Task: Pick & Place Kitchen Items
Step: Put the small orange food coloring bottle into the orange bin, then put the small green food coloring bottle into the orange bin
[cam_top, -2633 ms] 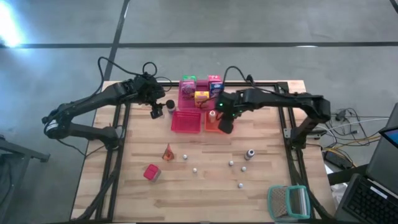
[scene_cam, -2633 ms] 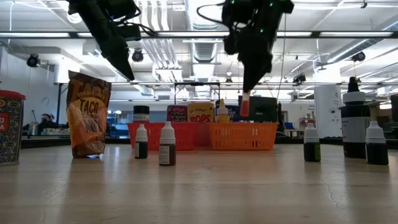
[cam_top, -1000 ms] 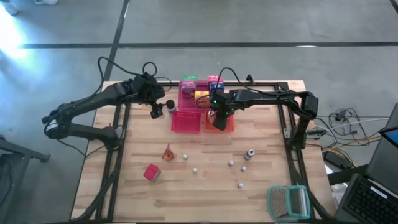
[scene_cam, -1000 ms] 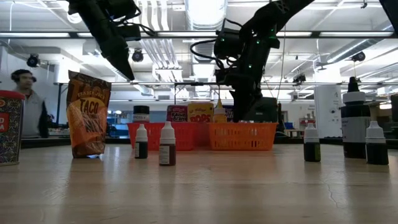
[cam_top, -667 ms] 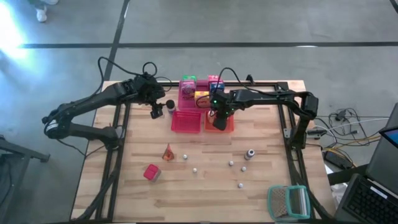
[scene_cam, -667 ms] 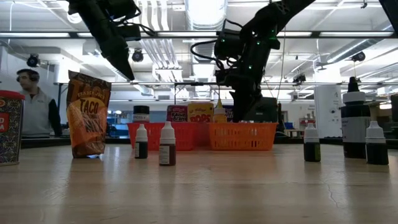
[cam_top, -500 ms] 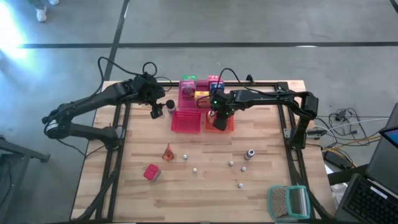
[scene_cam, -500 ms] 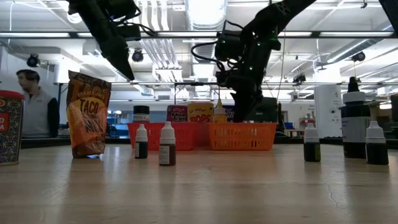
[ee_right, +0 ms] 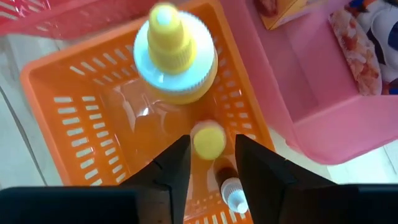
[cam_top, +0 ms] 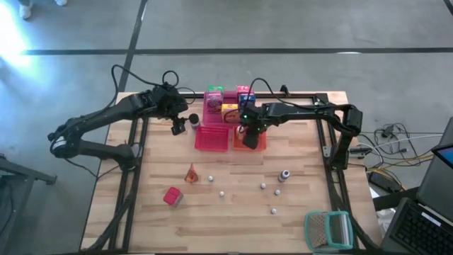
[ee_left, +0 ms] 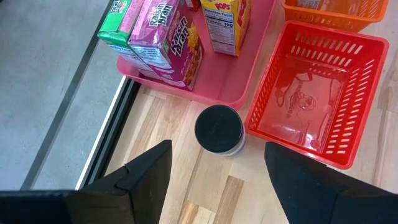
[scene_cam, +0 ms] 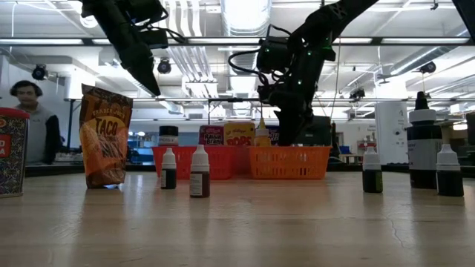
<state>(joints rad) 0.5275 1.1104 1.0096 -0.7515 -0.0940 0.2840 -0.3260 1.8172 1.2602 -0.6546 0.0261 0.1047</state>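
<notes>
My right gripper is low over the orange basket, part open around a small yellow-capped bottle. Inside that basket stand a yellow squeeze bottle with a white collar and another small white-capped bottle. My left gripper hangs open above the table's far left part, its fingers either side of a black-lidded jar that stands on its base below them, untouched. Cartons stand on the pink tray. Small bottles, a red can and an orange bag are on the near table. My right gripper's two fingers stand apart on either side of the small bottle's yellow cap, coming from above and pointing down into the orange basket. The bottle is upright below the fingertips; the basket wall hides whether its base rests on the basket floor.
A red basket sits left of the orange one, next to the jar. A teal-framed mesh thing lies at the near right corner. Bare wood shows between the baskets and the scattered bottles. A person is in the room beyond.
In the last second neither arm has visibly moved. About two and a half seconds ago the right gripper stood higher and farther right, with the small bottle hanging below it; since then it has come down toward the orange basket.
</notes>
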